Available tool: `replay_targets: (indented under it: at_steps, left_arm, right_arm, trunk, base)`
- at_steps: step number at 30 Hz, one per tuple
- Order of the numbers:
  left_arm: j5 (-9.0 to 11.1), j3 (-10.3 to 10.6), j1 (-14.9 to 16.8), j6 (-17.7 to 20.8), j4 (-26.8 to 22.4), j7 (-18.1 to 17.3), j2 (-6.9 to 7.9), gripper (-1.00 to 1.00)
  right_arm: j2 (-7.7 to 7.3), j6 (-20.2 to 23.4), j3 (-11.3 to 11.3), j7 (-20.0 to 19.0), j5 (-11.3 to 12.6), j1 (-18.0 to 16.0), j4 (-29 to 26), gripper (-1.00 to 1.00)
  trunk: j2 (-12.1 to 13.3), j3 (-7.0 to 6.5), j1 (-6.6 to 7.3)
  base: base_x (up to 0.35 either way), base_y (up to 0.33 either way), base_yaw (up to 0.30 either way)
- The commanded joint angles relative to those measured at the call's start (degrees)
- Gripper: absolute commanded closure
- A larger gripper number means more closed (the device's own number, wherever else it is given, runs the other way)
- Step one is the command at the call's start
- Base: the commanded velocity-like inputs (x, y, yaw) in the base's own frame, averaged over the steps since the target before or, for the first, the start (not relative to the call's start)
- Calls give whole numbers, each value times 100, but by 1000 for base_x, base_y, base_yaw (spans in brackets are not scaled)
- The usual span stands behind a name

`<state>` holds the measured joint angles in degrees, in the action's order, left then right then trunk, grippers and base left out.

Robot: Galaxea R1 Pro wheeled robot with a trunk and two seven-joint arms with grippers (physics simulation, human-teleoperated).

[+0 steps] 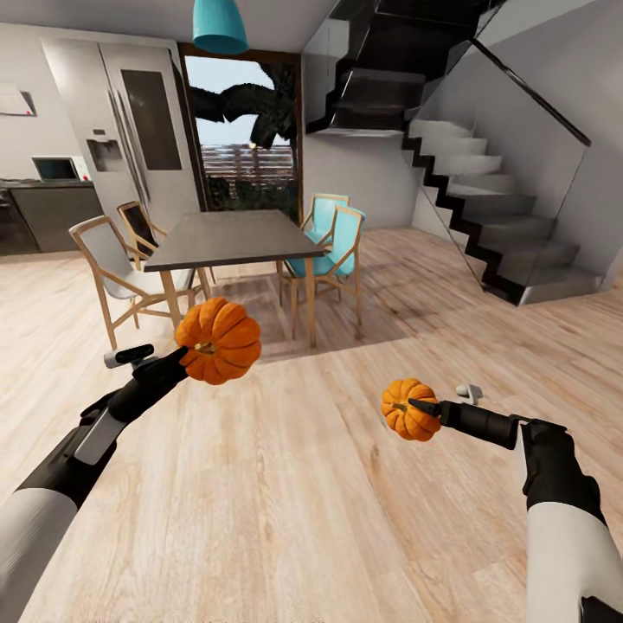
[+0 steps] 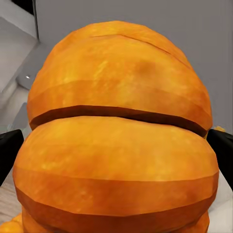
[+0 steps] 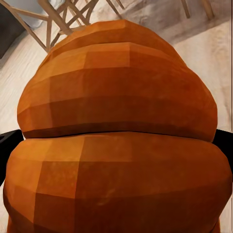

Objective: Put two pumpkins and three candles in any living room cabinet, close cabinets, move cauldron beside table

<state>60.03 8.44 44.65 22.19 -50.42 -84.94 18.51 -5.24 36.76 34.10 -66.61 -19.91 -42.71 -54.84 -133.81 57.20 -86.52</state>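
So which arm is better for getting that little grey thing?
Neither. The grey thing is the camera on the right wrist, far from the left end effector. Both are full anyway, holding the right pumpkin and left pumpkin.

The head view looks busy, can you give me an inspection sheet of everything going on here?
Surface: light wood floor, bare around the arms.
Job's things: one pumpkin held in the left gripper, the other pumpkin held in the right gripper.
Clutter: nothing seen.
Grippers: both shut on their pumpkins, held off the floor; each wrist view shows black fingers either side of the orange rind.
Cables: nothing seen.
Surroundings: dark-topped dining table with wooden chairs, staircase, fridge, teal lamp.
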Motion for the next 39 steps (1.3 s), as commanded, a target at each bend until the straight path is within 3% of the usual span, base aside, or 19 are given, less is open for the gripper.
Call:
replay_targets:
  at_steps: [1,5,23,27,29,30,31,33,36,38,39]
  left_arm:
    - [0,0,0,-4,0,-7,1,100]
    - [4,0,0,-4,1,-8,3,100]
    - [8,-14,0,17,20,20,20,100]
    - [-2,-35,7,10,342,86,59,100]
    - [-11,-23,28,-17,604,321,41,100]
    - [-20,-10,47,-36,756,763,4,100]
    - [-22,27,59,-34,825,1426,-34,100]
    - [-75,156,55,-32,860,1562,-45,100]
    - [-242,561,15,-19,959,1628,4,100]
    - [-290,691,-20,-14,1191,1634,40,100]
    - [-311,750,-39,-12,1541,1637,57,100]
  right_arm:
    - [4,26,1,26,22,0,0,100]
    - [5,32,1,35,22,0,0,100]
    - [5,25,1,43,22,0,6,100]
    - [-2,35,1,43,22,0,4,100]
    - [-3,39,1,43,22,0,1,100]
    - [-3,43,-3,43,22,0,0,100]
    - [-3,43,-7,44,16,0,6,100]
    - [-3,42,-6,41,20,0,4,100]
    - [-9,48,-2,27,26,0,-13,100]
    - [-11,50,-2,21,26,0,-21,100]
    - [-12,52,-10,21,21,0,-25,100]
  trunk:
    - [0,8,0]
    - [0,41,0]
    - [722,-136,396]
    - [882,-176,483]
    - [962,-196,527]
    - [1002,-207,549]
    - [1042,-217,571]
    - [1123,-238,615]
    - [1243,-278,681]
    - [1323,-311,725]
    - [1363,-329,747]
  base:
    - [0,0,178]
    - [0,0,179]
    - [0,0,181]
    - [0,0,182]
    - [0,0,183]
    - [0,0,185]
    - [0,0,187]
    - [0,0,191]
    - [0,0,121]
    - [0,0,39]
    - [0,0,12]
